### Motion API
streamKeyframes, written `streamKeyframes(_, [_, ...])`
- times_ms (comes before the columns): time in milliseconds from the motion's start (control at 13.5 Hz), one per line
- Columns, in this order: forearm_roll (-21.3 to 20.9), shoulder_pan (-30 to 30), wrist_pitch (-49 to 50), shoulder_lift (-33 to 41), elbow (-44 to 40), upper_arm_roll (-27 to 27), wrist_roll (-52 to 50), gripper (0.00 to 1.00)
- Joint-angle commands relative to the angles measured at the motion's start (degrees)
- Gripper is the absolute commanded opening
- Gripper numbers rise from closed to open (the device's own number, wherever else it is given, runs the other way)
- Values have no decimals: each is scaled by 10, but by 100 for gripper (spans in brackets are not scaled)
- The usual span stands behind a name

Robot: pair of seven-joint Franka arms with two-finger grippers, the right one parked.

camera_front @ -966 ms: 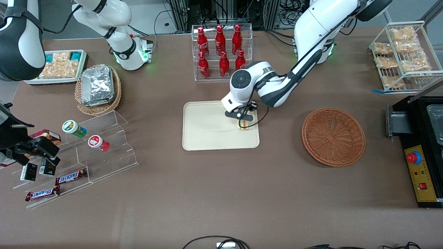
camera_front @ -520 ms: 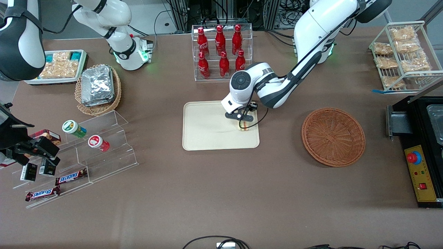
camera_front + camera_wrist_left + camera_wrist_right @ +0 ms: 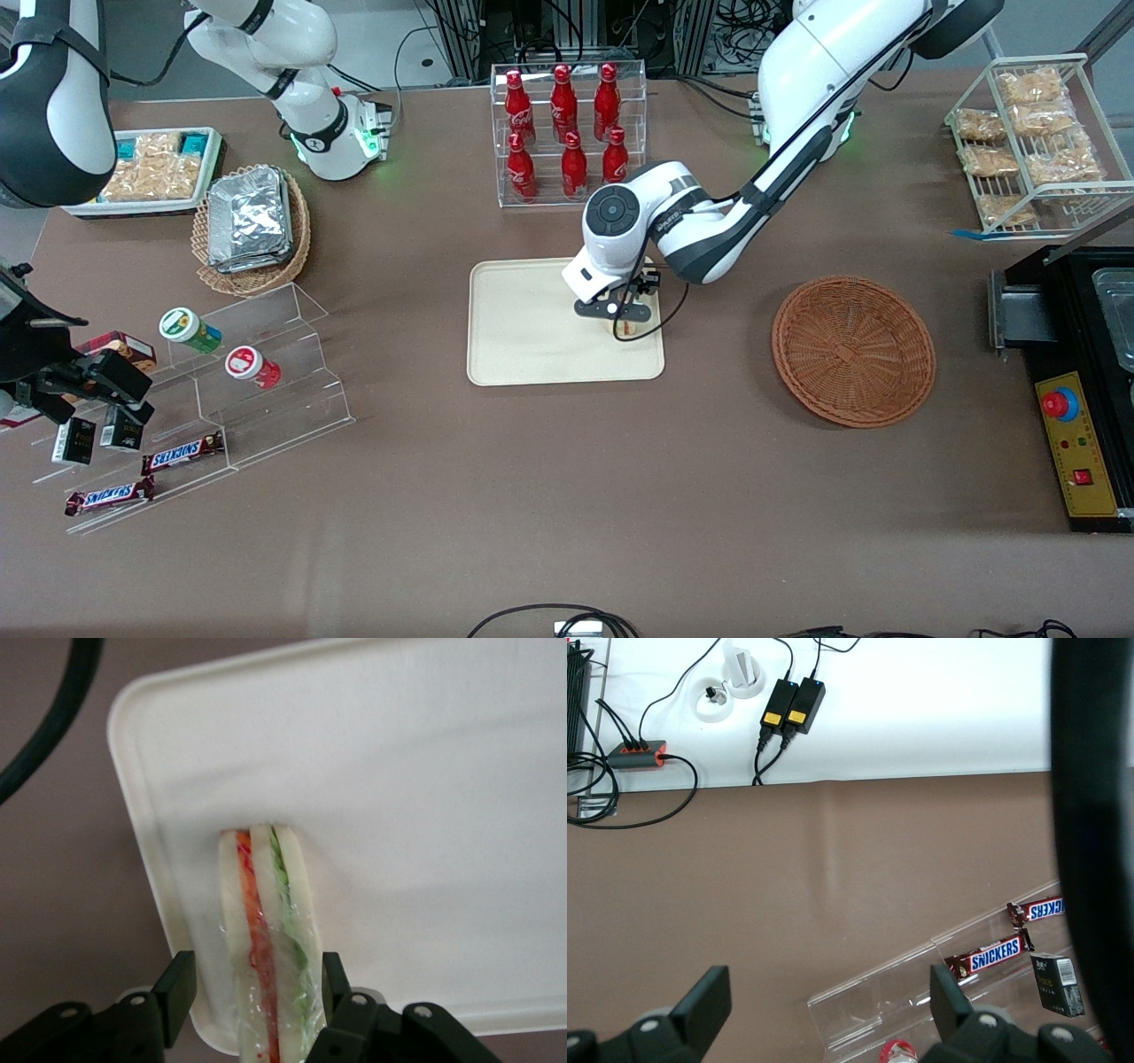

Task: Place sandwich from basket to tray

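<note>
At frame centre, the gripper (image 3: 257, 992) hangs spread around the sandwich (image 3: 266, 930), which stands on edge near the tray's (image 3: 532, 354) corner; released, judging by the finger gaps.

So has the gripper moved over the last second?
Yes, slightly. The gripper, open around the sandwich on the tray, has shifted a little nearer the front camera, away from the bottle rack.
</note>
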State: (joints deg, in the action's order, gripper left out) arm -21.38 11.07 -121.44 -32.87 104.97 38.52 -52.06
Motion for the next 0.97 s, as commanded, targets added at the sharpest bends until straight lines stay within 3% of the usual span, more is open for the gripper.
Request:
streamKeyframes(0, [-2,-12,56,-4,-65,0,-12,65])
streamKeyframes(372, [-3,-72,159,-3,-167,0,-29,65])
streamKeyframes(892, [-10,-156,206,61,-181,-1,-23,65])
